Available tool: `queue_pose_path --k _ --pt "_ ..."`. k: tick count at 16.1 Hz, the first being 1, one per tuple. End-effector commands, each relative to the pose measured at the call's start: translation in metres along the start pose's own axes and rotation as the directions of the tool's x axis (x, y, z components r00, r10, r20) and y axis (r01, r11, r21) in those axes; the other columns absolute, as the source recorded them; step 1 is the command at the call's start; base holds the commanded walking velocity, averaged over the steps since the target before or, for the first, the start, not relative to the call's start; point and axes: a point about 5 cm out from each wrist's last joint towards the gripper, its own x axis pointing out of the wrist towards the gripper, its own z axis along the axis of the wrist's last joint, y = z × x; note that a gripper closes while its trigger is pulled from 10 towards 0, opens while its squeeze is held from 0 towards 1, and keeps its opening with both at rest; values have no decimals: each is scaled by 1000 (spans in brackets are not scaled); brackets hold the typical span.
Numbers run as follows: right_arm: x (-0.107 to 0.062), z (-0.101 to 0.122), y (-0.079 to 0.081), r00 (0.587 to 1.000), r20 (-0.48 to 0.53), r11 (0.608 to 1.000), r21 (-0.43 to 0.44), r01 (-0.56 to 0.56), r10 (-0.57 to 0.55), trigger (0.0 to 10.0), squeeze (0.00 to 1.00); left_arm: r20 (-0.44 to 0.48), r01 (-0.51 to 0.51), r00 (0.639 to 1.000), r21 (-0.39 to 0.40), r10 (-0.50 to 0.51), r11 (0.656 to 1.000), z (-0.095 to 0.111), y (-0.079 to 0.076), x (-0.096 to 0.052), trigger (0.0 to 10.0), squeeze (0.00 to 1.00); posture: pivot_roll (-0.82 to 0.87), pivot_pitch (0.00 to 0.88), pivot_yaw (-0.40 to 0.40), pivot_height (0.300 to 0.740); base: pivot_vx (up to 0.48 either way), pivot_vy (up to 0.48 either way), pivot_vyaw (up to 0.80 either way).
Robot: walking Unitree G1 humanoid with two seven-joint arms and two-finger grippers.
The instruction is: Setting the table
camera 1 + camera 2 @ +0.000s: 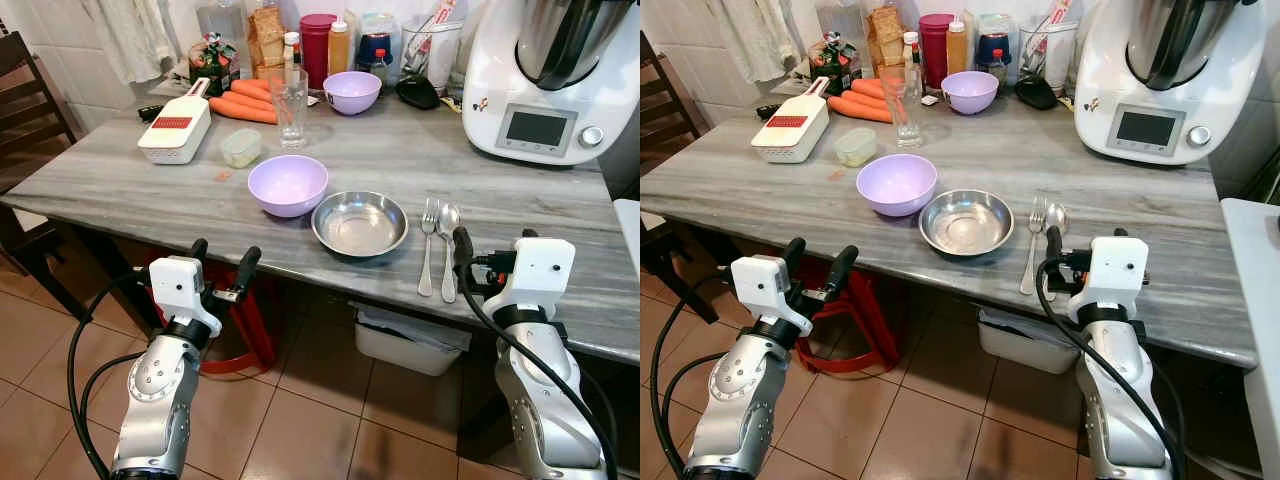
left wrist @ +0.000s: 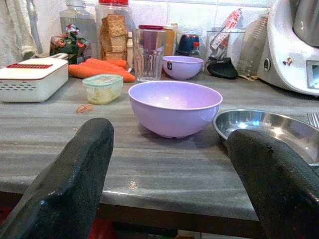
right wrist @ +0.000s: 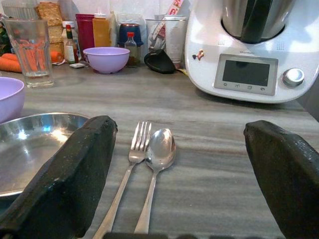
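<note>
Both silver arms rise from below the near edge of the grey marbled table (image 1: pixel 420 150), forearms upright and wrists bent so the black fingers reach toward the tabletop. The left gripper (image 1: pixel 222 260) is held higher than the tabletop, just short of that edge, in front of the large lilac bowl (image 1: pixel 288 184), its two fingers (image 2: pixel 65 189) spread wide with nothing between them. The right gripper (image 3: pixel 184 174) is held above the tabletop at the near edge, its fingers likewise spread apart and empty, straddling the handle ends of the fork (image 1: pixel 428 240) and spoon (image 1: pixel 448 245). These two lie side by side, touching, just right of the steel bowl (image 1: pixel 360 222), heads pointing away from the robot. The steel bowl stands just beside the lilac bowl, on its right. Behind the lilac bowl are a small lidded container (image 1: pixel 241 147), a clear drinking glass (image 1: pixel 290 105), carrots (image 1: pixel 245 103) and a white grater box (image 1: pixel 175 128); a smaller lilac bowl (image 1: pixel 352 91) stands farther back. A white kitchen machine (image 1: pixel 545 80) occupies the table's far right corner.
</note>
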Motion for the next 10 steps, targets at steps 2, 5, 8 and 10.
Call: queue_pose_path --k 2,5,8,10 --pt "1 6 2 1000 19 1000 0 -4 4 10000 0 -4 -9 1000 15 9 1000 0 4 0 10000 0 -80 41 53 740 0 0 0" --pt "1 6 2 1000 19 1000 0 -4 4 10000 0 -4 -9 1000 15 9 1000 0 4 0 10000 0 -80 41 53 740 0 0 0" --pt "6 7 10 1000 10 998 55 -16 16 10000 0 -23 -88 996 33 88 996 0 7 8 10000 0 -54 68 47 740 0 0 0" --pt "14 8 22 999 13 990 136 -43 42 10000 0 -54 -197 978 54 199 979 1 14 18 10000 0 -56 69 48 740 0 0 0"
